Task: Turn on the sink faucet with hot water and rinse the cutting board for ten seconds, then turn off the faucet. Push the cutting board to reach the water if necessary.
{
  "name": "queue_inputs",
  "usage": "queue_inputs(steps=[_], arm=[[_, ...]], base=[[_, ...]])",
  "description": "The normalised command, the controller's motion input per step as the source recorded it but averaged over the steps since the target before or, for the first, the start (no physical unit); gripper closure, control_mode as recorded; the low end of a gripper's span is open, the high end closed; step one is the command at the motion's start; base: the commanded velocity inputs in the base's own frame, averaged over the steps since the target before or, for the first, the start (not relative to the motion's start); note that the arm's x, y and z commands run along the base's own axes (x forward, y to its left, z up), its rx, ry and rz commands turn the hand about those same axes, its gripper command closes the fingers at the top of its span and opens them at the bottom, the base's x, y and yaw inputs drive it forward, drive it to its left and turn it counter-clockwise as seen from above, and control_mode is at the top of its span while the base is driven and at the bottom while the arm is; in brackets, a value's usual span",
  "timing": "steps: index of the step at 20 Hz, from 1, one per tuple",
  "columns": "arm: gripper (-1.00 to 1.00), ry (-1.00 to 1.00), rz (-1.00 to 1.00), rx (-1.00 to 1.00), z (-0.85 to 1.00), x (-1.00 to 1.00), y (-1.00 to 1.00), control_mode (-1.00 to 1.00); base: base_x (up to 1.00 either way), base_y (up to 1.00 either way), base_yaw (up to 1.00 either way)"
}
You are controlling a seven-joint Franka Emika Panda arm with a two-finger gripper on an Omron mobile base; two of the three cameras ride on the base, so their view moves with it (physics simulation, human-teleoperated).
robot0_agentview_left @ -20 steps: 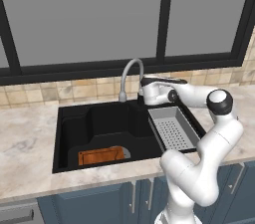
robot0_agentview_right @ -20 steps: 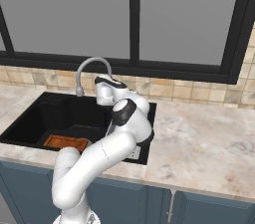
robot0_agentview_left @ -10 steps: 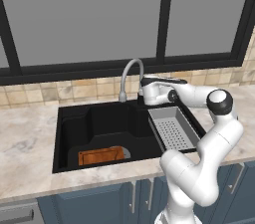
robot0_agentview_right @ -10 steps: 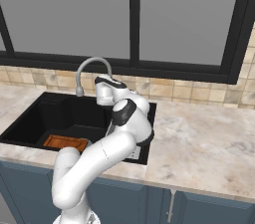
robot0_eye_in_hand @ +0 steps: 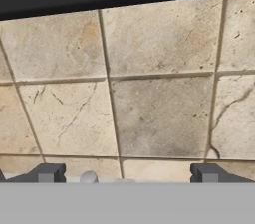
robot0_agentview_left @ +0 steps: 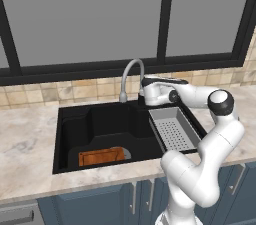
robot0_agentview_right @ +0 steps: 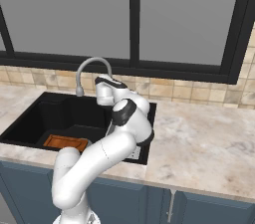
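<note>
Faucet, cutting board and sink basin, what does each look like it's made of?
The faucet looks like brushed grey metal: a slim, evenly grey arched spout with a dull sheen. The cutting board looks like wood: orange-brown with a darker border, though no grain shows clearly. The sink looks like matte black composite or coated stone, flat black without reflections; which one cannot be told.

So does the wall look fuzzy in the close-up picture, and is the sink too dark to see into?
Hand view: the beige stone tiles sit very near, yet they look fairly sharp. Left base view: flat even light, no glare; the matte black rectangular sink stays dark, yet the small orange-brown wooden cutting board shows clearly.
</note>
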Motion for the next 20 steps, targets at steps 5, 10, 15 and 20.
queue_inputs(steps=[5,10,15,20], arm=[[-1.0,0.0,0.0,0.0,0.0,0.0,-0.04,-1.0],[-1.0,0.0,0.0,0.0,-0.02,0.0,0.0,-1.0],[-1.0,0.0,0.0,0.0,-0.13,0.0,0.0,-1.0],[-1.0,0.0,0.0,0.0,-0.17,0.0,0.0,-1.0]], base=[[0.0,0.0,0.0],[0.0,0.0,0.0],[0.0,0.0,0.0],[0.0,0.0,0.0]])
